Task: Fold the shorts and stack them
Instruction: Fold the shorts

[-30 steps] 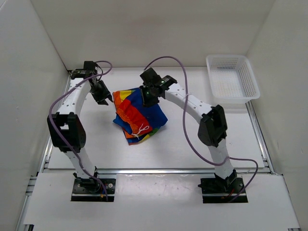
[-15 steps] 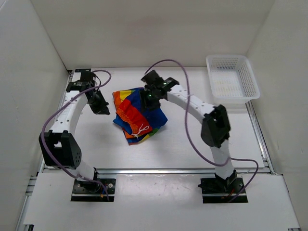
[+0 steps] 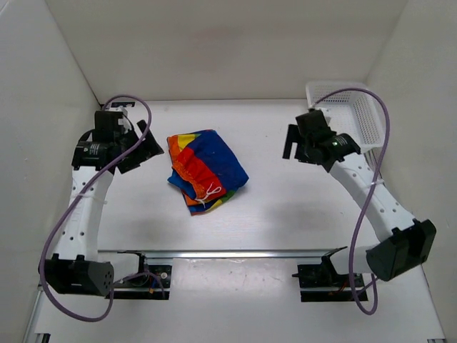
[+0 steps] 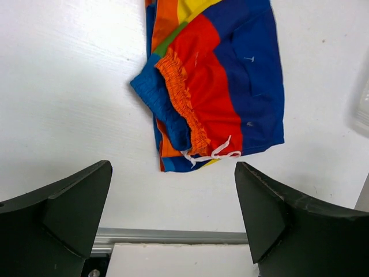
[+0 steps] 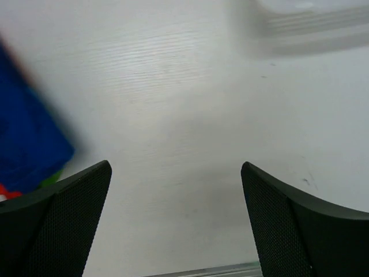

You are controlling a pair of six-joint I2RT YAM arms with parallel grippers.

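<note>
Shorts (image 3: 207, 170), apparently folded, on white tabletop (image 3: 285, 196) between plain white walls (image 3: 214, 50).

Shorts (image 3: 206, 167) folded into compact rainbow-striped bundle, laid flat mid-bench, blue panel uppermost, white drawstring exposed at near edge.

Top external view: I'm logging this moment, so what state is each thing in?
shorts, folded into a bundle, lying loose, not held.
left tool, open, empty, apart from the shorts.
right tool, open, empty, near the basket.
basket, upright, nothing visible inside.
</note>
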